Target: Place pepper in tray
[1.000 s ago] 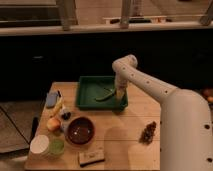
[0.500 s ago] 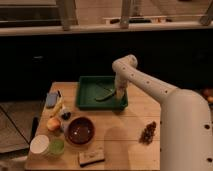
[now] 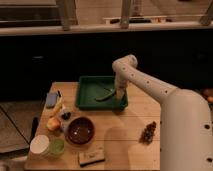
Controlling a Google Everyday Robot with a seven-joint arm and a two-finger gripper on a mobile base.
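Pepper point(image 3: 106, 95) lies in the tray point(image 3: 89, 93), right of centre. Our gripper point(image 3: 119, 94) is low at its right end; we cannot tell whether it grips. We judge only release and retreat remain.

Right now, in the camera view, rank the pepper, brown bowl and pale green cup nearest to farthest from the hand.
1. Pepper, in the tray, beside the hand at the tray's right end.
2. Brown bowl, nearer the table's front.
3. Pale green cup, front-left corner.

Wood table point(image 3: 127, 137) matt, plastic tray point(image 3: 89, 89) smooth w/ gripper point(image 3: 119, 94) over it
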